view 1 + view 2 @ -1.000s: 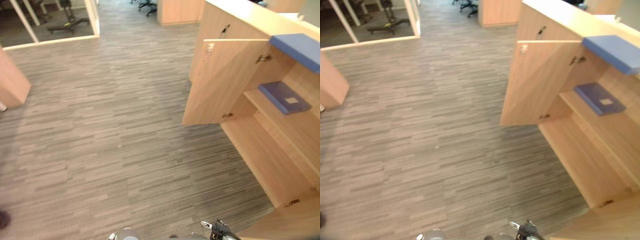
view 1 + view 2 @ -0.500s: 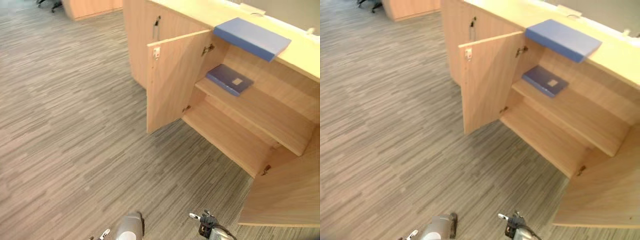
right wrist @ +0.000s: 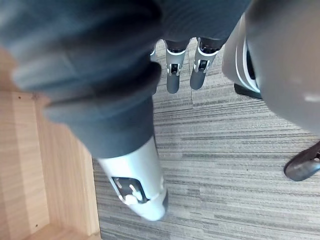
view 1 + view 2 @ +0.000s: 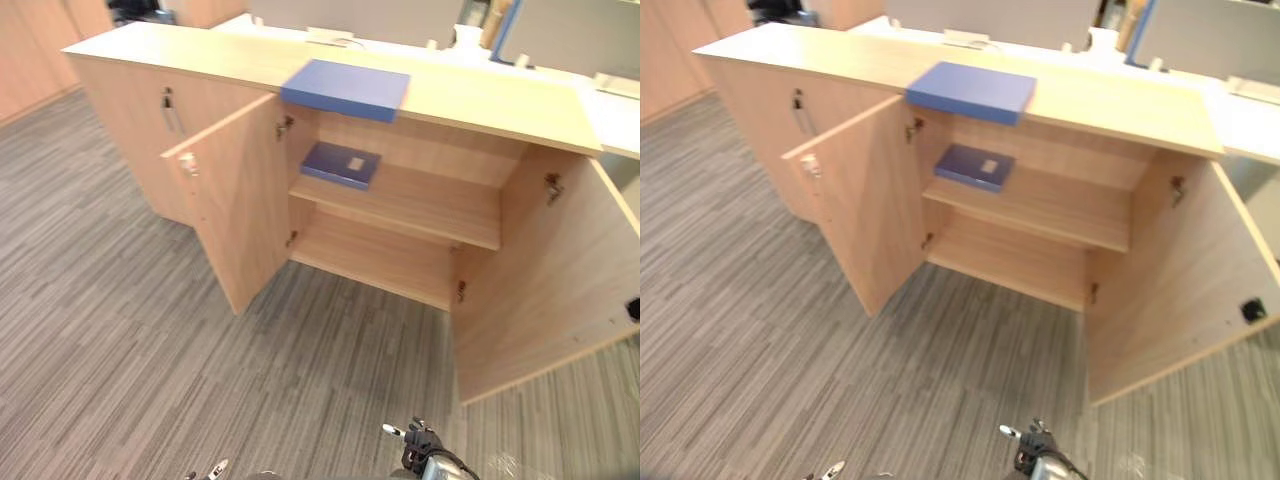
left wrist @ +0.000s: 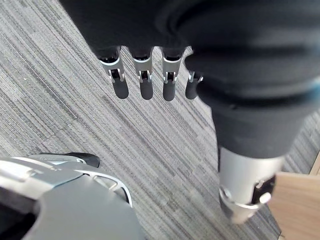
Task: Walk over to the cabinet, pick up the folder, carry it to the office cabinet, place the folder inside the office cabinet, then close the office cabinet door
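Note:
A blue folder [image 4: 346, 88] lies flat on top of the light wood office cabinet [image 4: 490, 105], above its open compartment. A second, darker blue folder [image 4: 341, 164] with a white label rests on the left end of the shelf inside. Both doors stand open, the left door [image 4: 235, 200] swung toward me and the right door [image 4: 545, 290] swung out to the right. My left hand [image 5: 145, 85] hangs over the carpet with straight fingers and holds nothing. In the same way my right hand [image 3: 172, 75] hangs open and empty beside a wooden panel.
Left of the open compartment is a closed cabinet door with a metal handle [image 4: 167, 108]. Grey striped carpet [image 4: 120, 330] stretches between me and the cabinet. Small desk items [image 4: 465, 35] stand behind the cabinet top. The lower compartment floor [image 4: 380, 262] is bare wood.
The camera has swung round to the right, so the open cabinet now faces me near the middle of the view. The folders and doors have not moved.

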